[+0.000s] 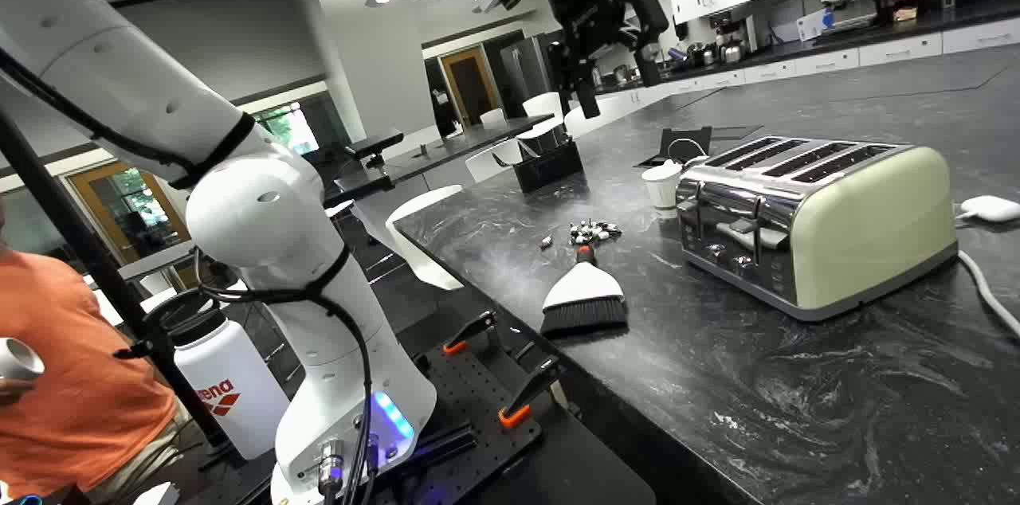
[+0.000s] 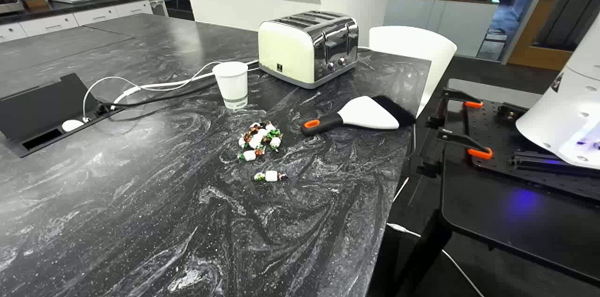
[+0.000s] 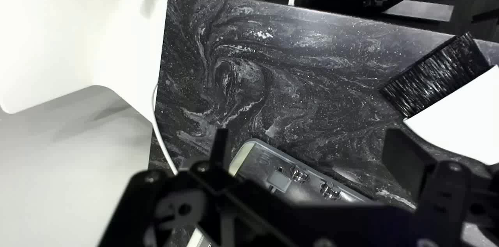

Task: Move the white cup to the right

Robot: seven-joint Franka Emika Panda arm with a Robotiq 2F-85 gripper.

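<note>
The white cup (image 1: 661,188) stands upright on the dark countertop in both exterior views. In an exterior view the cup (image 2: 233,85) is a little apart from the toaster (image 2: 307,48), near white cables. The cup is out of view in the wrist view. My gripper (image 1: 620,87) is high above the countertop, well apart from the cup. In the wrist view the gripper's two fingers (image 3: 308,138) are wide apart with nothing held between them. The toaster's front (image 3: 280,180) shows below and between the fingers, partly hidden by the gripper.
A white dustpan brush (image 1: 586,294) lies near the counter edge. Several wrapped candies (image 2: 260,137) lie beside its handle. An open black outlet box (image 2: 51,105) with cables is set in the counter. A white chair (image 3: 78,36) stands at the counter's end.
</note>
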